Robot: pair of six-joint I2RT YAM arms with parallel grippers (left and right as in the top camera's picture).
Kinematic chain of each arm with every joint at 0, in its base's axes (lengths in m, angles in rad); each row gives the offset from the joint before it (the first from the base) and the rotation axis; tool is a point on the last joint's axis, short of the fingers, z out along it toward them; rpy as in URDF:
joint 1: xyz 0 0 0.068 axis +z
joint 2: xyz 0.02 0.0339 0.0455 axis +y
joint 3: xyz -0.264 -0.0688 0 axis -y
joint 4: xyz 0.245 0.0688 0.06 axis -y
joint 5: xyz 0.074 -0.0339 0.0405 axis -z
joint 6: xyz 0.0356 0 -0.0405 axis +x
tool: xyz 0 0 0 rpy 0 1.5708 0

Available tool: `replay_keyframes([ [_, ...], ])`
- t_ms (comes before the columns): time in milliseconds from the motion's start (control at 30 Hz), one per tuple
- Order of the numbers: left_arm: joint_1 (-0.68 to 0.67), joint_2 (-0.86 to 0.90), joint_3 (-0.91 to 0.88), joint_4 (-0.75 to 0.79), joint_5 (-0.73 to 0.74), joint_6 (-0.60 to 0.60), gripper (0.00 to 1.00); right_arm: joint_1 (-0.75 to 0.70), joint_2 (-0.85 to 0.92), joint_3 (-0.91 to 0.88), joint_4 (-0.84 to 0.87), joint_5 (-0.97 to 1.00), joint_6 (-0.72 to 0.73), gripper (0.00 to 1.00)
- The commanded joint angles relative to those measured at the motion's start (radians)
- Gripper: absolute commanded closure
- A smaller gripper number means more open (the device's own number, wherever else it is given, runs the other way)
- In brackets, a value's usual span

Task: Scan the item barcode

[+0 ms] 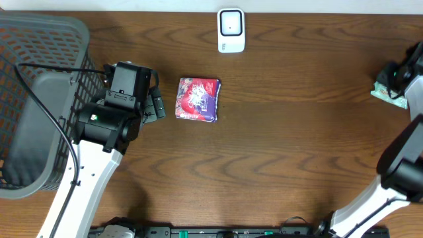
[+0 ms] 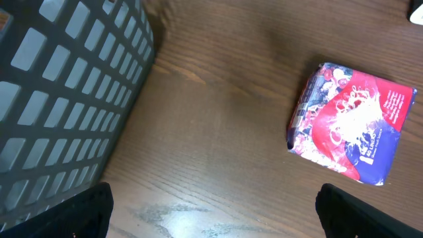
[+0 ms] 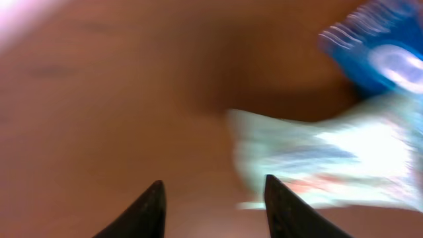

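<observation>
**A:** Two tools on this rig. Where's each one relative to the red-and-purple packet [image 1: 197,100]?

**B:** That packet's lying flat on the bench [image 1: 277,165], a bit short of the white scanner [image 1: 231,30]. The left tool [image 1: 156,106] is just left of the packet, fingers spread all the way, gripping nothing and not touching it. The grey mesh basket [image 1: 39,99] is further left. The right tool [image 3: 213,180] is way off to the packet's right, by a pale wrapper [image 1: 386,92]. That wrist view's blurry, but the fingers look partly apart with bare bench and the wrapper's edge showing between them.
</observation>
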Motion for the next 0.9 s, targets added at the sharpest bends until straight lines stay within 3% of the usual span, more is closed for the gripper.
replay_keyframes([
  [0,0.004,0.003,-0.002,-0.004,-0.013,-0.005,0.02,0.082,-0.109,0.042,0.005,-0.452,0.004,0.44],
  [100,0.004,0.003,-0.002,-0.004,-0.013,-0.005,0.02,0.156,-0.112,0.041,-0.015,-0.539,0.004,0.32],
  [267,0.004,0.003,-0.002,-0.004,-0.013,-0.005,0.02,0.335,-0.11,0.011,-0.116,-0.546,0.004,0.28],
  [367,0.004,0.003,-0.002,-0.004,-0.013,-0.005,0.02,0.437,-0.109,-0.024,-0.118,-0.538,0.004,0.07],
  [400,0.004,0.003,-0.002,-0.004,-0.013,-0.005,0.02,0.483,-0.107,-0.037,-0.117,-0.524,0.005,0.04],
  [533,0.004,0.003,-0.002,-0.004,-0.013,-0.005,0.02,0.631,-0.093,-0.062,-0.114,-0.434,0.077,0.04],
  [733,0.004,0.003,-0.002,-0.004,-0.013,-0.005,0.02,0.787,-0.033,-0.076,-0.071,-0.338,0.347,0.23],
  [867,0.004,0.003,-0.002,-0.004,-0.013,-0.005,0.02,0.863,0.054,-0.076,-0.031,-0.336,0.452,0.26],
])
